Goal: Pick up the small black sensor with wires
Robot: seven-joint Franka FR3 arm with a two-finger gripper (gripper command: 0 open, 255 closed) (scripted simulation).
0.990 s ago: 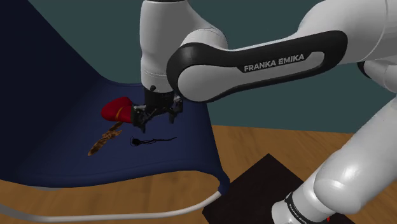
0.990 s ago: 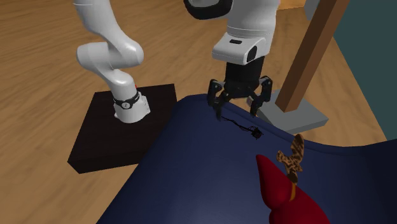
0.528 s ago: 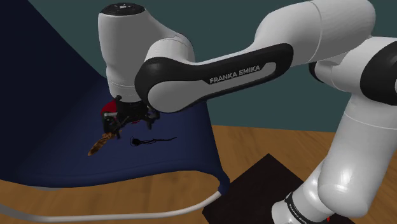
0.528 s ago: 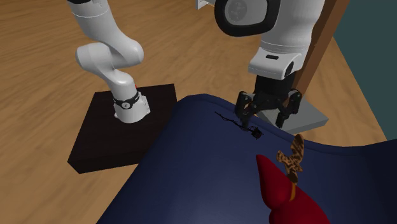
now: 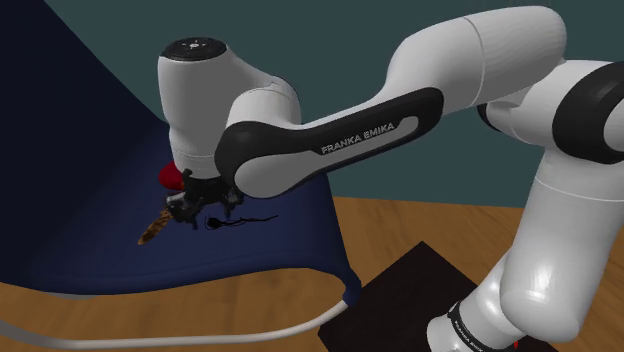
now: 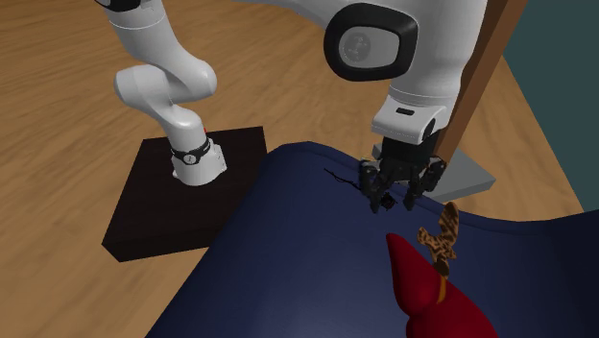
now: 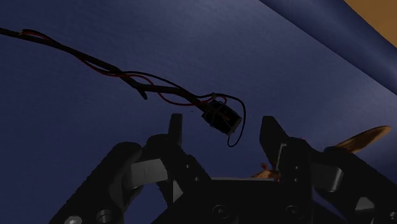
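Here, sensor [image 7: 221,118] between spread tool [image 7: 222,124] tips, apparently untouched.

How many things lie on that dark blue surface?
3: a small black sensor inside the open pincer, a brown striped piece nearby, a red object by that. The arm may hide others.

Directly beneath the gripper [image 6: 393,201] lay a dark blue surface [image 6: 288,269] with a rounded edge. In the shoulder view, the part of it furthest from the gripper was in deep shade. A wooden floor [image 6: 77,106] surrounded it. Just behind the gripper, a brown wooden post [image 6: 480,86] stood on a flat grey base plate [image 6: 472,179]. A plain teal wall [image 5: 340,30] rose beyond. A white frame tube ran below the blue surface, well apart from the gripper.
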